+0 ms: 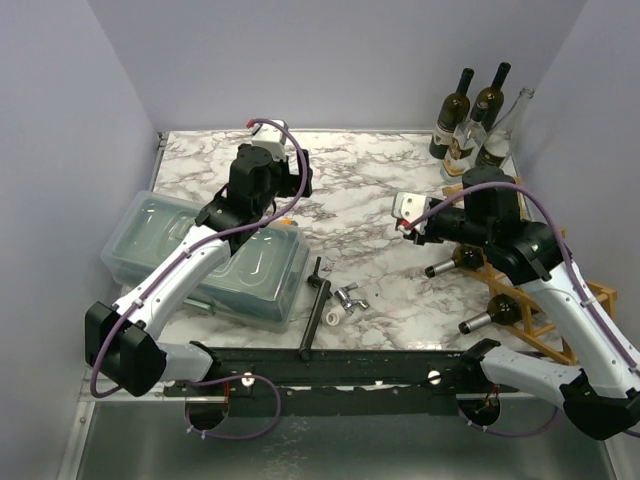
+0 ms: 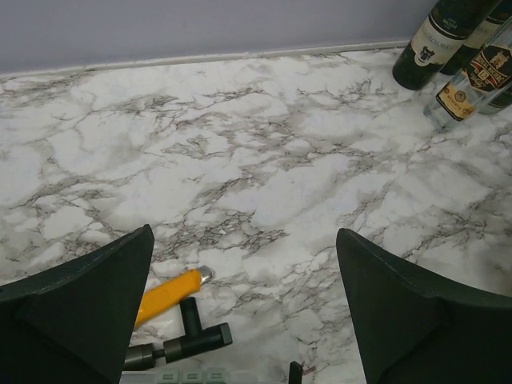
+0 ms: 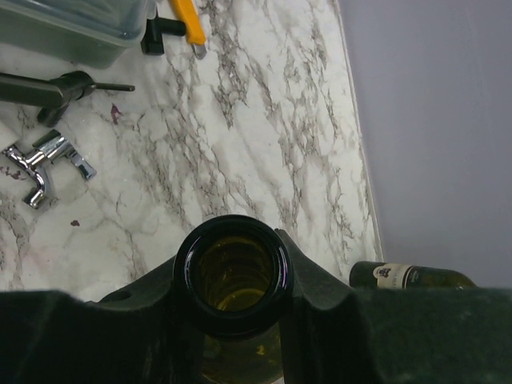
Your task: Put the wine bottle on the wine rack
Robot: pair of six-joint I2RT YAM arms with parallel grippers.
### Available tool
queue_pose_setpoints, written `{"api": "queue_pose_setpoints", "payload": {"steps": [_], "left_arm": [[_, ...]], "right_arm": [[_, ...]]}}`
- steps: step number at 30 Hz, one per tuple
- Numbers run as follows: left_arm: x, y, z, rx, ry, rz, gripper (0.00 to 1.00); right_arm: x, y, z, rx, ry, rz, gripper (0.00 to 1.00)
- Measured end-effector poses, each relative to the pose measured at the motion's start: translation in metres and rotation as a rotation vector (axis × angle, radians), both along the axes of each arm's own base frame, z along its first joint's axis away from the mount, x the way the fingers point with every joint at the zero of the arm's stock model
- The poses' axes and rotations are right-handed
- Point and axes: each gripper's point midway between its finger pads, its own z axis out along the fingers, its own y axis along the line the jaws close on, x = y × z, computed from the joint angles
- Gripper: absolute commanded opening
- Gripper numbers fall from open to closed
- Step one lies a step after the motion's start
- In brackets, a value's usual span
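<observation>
Right claw (image 3: pixel 234 276) is clamped on the dark glass wine bottle (image 3: pixel 234 226) neck-only, so we reckon it could pivot and clip the light-brown wooden wine rack (image 1: pixel 540 325).

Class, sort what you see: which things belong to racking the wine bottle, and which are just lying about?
Belongs to the job: wine bottle, right gripper holding it, wine rack.
Just lying about: clear lidded bin, chrome tap fitting, black T-handle tool, yellow-handled tool.
</observation>
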Motion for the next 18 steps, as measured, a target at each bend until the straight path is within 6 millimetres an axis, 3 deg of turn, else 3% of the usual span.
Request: {"api": "queue_pose_setpoints", "payload": {"steps": [9, 18], "left_arm": [[0.006, -0.001, -0.016, 0.018, 0.039, 0.005, 0.97], [0.01, -0.004, -0.026, 0.022, 0.072, 0.006, 0.97]], "right_arm": [[0.0, -0.01, -0.009, -0.12, -0.065, -0.048, 0.0], [0.006, -0.007, -0.037, -0.299, -0.084, -0.071, 0.01]]}}
